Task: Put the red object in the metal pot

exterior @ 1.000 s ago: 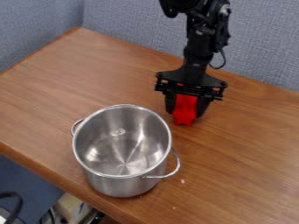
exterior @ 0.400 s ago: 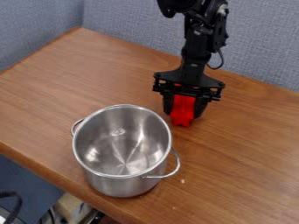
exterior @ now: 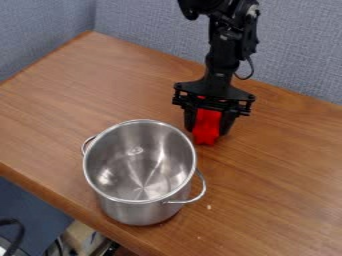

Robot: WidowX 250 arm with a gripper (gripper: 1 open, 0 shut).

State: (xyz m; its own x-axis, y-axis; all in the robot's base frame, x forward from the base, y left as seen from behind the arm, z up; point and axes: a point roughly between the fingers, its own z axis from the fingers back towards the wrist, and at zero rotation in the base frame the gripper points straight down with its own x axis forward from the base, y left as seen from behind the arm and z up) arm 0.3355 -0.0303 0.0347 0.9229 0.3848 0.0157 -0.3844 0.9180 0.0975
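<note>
Near the lower-left edge of the surface (exterior: 281,170), as the view shows it, the metal pot (exterior: 139,172) stands upright, its round mouth facing up and its shiny inner wall and bottom in sight. It has two small side handles: one at the rim on the view's upper left, the other on the lower right. The surface is brown wood with fine grain, and its far-left corner shows at the top left of the view.

Between the pot and the surface's back edge, the black hand (exterior: 211,112) reaches down at the end of a dark arm (exterior: 229,50) that comes in from the top of the view. The hand is closed around the red object (exterior: 206,128), gripping it, with part of the bright red block showing below the black parts. The red object is outside the pot, beyond its rim and slightly to the view's right, near it. Whether the block's lower end touches the surface, I cannot tell.

A thin black cable (exterior: 250,68) loops out on the view's right side of the arm. Behind the back edge rises a speckled grey backdrop (exterior: 147,22). Dark cables (exterior: 14,238) lie at the bottom-left corner of the view, beyond the surface.
</note>
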